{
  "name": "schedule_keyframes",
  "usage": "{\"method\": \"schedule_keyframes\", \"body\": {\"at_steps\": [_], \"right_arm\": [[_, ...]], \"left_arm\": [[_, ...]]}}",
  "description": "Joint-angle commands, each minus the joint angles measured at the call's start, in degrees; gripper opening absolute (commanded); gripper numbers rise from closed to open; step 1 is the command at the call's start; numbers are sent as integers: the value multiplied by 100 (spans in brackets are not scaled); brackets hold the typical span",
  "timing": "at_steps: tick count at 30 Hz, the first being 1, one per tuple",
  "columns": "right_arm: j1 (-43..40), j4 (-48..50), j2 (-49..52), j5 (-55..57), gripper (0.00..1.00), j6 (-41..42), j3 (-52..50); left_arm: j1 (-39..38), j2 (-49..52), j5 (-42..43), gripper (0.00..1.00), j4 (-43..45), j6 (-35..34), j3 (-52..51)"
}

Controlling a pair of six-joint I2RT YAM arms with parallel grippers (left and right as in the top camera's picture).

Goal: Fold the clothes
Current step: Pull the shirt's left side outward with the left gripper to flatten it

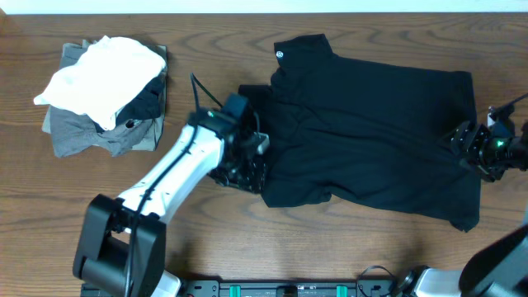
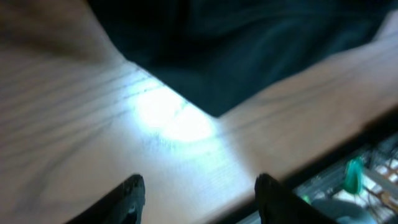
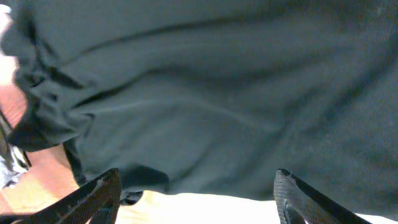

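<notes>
Black shirt (image 1: 371,124) spread on table (image 1: 330,247); left fingers (image 2: 132,191), right fingers (image 3: 99,194) apart.

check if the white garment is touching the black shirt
Apart. The overhead view shows a stretch of bare table between the white garment and the nearest edge of the black shirt.

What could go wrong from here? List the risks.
1. The left tool is open over the wooden table, short of the edge of the black shirt; closing there may catch nothing.
2. The right tool faces wrinkled cloth and may pinch extra layers.
</notes>
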Motion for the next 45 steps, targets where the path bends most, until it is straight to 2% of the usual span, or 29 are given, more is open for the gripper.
{"method": "schedule_keyframes", "body": {"at_steps": [1,11,24,25,27,30,32,36,40,45], "right_arm": [[160,-13,-306,-105,78,-79,11],[413,-105,-420,-105,78,11,4],[413,-210,-420,-92,76,107,4],[413,-210,-420,-74,77,138,4],[413,-214,-420,-59,76,140,4],[413,-225,-420,-52,76,138,4],[413,-245,-420,28,76,155,4],[413,-295,-420,101,76,153,4],[413,-385,-420,654,76,155,2],[413,-448,-417,1279,79,326,-85]], "left_arm": [[-153,33,-68,59,542,-20,-538],[-579,931,-72,59,1172,479,-697],[-688,990,-435,64,1338,621,-238],[-688,990,-435,63,1355,621,-229],[-688,990,-437,52,1377,625,-229],[-688,992,-446,19,1379,671,-229],[-688,990,-468,6,1311,667,-227],[-686,922,-531,6,568,662,-70],[-675,704,-1440,6,-470,282,22],[-553,501,-1679,6,-885,-98,22]]}}
